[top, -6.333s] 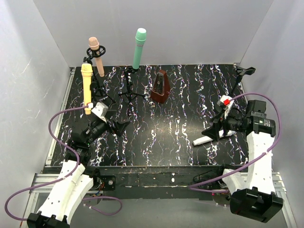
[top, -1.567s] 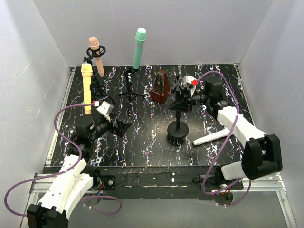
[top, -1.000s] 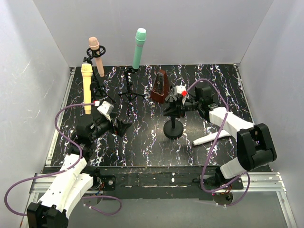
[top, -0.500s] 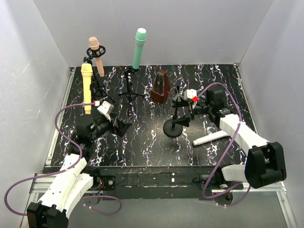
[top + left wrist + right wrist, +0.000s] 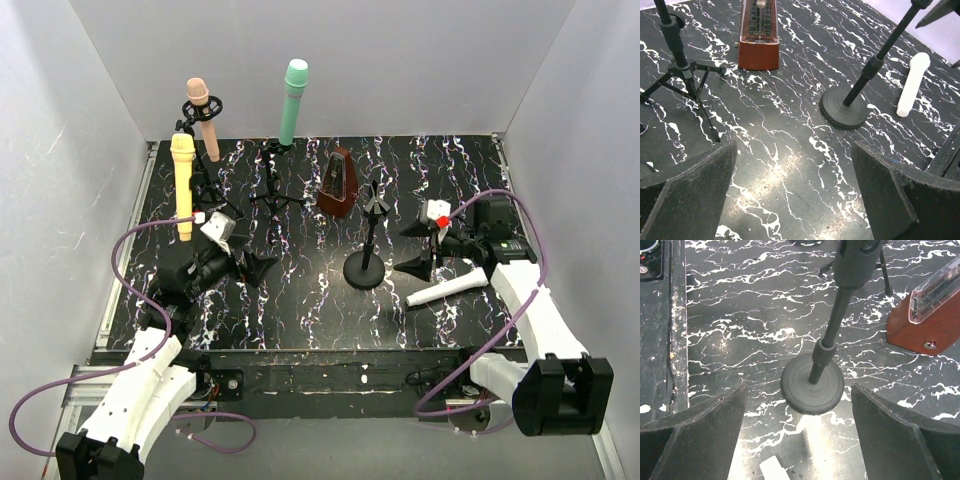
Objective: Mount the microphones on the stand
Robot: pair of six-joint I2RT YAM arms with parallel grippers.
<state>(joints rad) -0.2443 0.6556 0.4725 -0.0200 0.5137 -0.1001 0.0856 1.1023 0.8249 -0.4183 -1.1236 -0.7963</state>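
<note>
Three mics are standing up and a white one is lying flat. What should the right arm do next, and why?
Probably the right gripper should lower onto the white microphone and close on it. Its jaws stand open and empty, that microphone lies flat on the table right beside it, and the round-base stand nearby holds nothing in its clip.

Bright, even, from overhead; shadows short and soft. Top view sharp, white walls [image 5: 420, 60] slightly washed out. White glare patch on glossy tabletop [image 5: 790, 164] in both wrist views. Fingers [image 5: 690, 195] at bottom corners dark, low detail. Mild stretch at wrist-view edges.
</note>
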